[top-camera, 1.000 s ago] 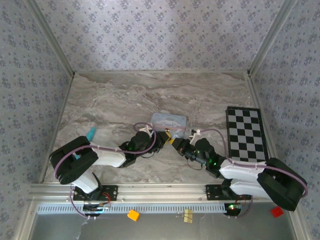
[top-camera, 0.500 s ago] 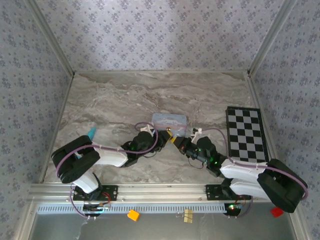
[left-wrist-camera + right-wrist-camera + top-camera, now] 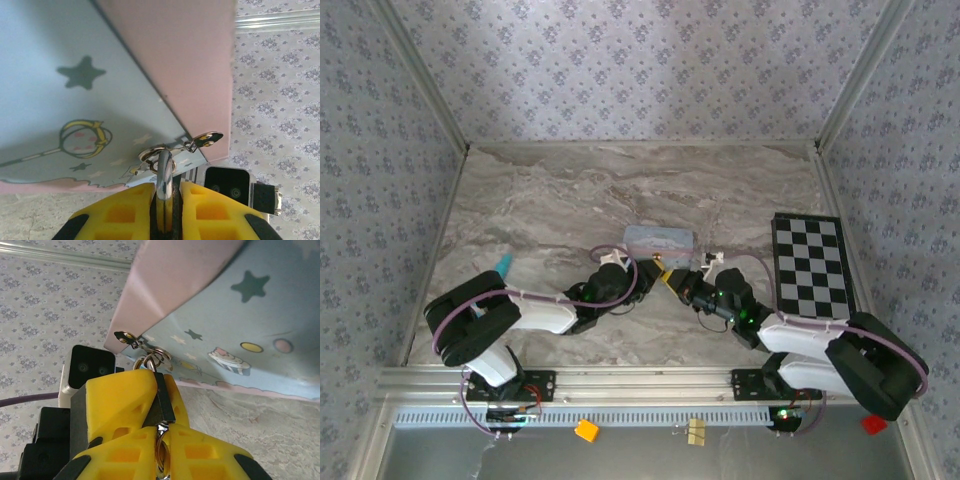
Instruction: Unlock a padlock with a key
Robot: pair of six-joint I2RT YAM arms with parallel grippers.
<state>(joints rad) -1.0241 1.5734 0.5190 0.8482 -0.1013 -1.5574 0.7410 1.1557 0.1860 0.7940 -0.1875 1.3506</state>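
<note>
The dark padlock (image 3: 164,400) hangs by its silver shackle (image 3: 165,172) from the hasp ring of the light-blue cartoon tin (image 3: 660,238). My left gripper (image 3: 165,189) is shut on the padlock's body, its yellow fingers (image 3: 120,400) on either side. My right gripper (image 3: 162,434) comes in from the opposite side and is shut on the key (image 3: 161,429), a silver bit with a ring that runs into the padlock's underside. From above, both grippers, left (image 3: 645,275) and right (image 3: 672,283), meet tip to tip just in front of the tin.
A black-and-white checkerboard (image 3: 810,265) lies at the right. A teal object (image 3: 502,265) sits by the left arm. Below the front rail lie an orange cube (image 3: 586,430), a pale clip (image 3: 696,432) and a red piece (image 3: 873,423). Walls close in left and right.
My right arm has pushed a little forward and left toward the tin, with the key still at the padlock. The left gripper has barely moved.
</note>
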